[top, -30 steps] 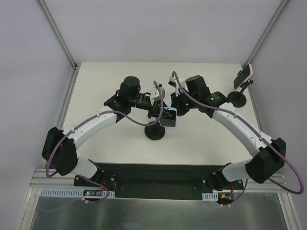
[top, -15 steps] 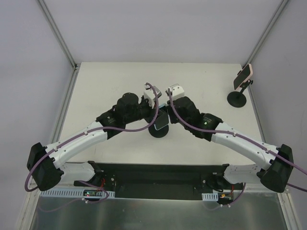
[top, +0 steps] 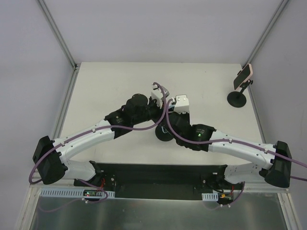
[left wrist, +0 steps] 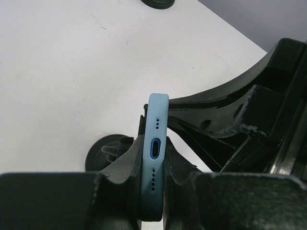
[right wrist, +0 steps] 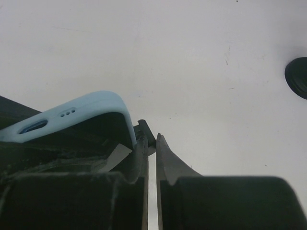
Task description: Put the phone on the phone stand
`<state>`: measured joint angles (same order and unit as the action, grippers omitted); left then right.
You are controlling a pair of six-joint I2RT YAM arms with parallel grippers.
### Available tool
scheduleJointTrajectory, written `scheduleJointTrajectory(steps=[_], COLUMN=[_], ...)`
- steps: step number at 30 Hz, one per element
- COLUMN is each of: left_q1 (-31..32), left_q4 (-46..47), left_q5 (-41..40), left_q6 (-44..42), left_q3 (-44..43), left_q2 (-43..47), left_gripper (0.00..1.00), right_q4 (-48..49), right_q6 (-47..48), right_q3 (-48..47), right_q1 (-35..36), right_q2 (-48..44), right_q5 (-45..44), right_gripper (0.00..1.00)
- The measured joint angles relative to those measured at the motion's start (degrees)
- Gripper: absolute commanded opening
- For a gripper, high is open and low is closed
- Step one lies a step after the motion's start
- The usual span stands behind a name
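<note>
Left arm (top: 91,134) is reaching inward toward centre, its left claw (left wrist: 154,141) clamping the phone (left wrist: 154,184) edge-on between both fingers. Right arm (top: 235,146) is stretching toward it, right claw (right wrist: 151,139) pinching closed, only a thin slit showing.

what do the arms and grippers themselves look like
The left arm and right arm have white links between bulky black joints. Loose purple cables run along each. The right arm has a small green light and a white box at its wrist. The left gripper and right gripper are black with flat tapering fingers.
</note>
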<state>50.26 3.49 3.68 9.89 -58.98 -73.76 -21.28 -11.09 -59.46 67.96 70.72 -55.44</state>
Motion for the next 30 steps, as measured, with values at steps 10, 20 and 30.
scheduleJointTrajectory(steps=[10, 20, 30], left_q1=[2.69, 4.2, 0.39], left_q4=[6.45, 8.04, 14.71], left_q5=[-0.83, 0.46, -14.88], left_q6=[-0.83, -0.68, -2.89], left_q3=[0.13, 0.22, -1.18], left_q2=[-3.96, -4.61, -9.05], left_gripper=[0.0, 0.0, 0.0], right_q4=[-5.38, -8.76, -1.6], right_q6=[-6.12, -6.62, -5.57], right_q3=[1.53, 3.34, 4.81], right_q1=[0.28, 2.05, 10.67], right_q2=[-2.16, -6.88, -19.89], right_q5=[-4.76, -5.07, 8.7], right_gripper=[0.0, 0.35, 0.62])
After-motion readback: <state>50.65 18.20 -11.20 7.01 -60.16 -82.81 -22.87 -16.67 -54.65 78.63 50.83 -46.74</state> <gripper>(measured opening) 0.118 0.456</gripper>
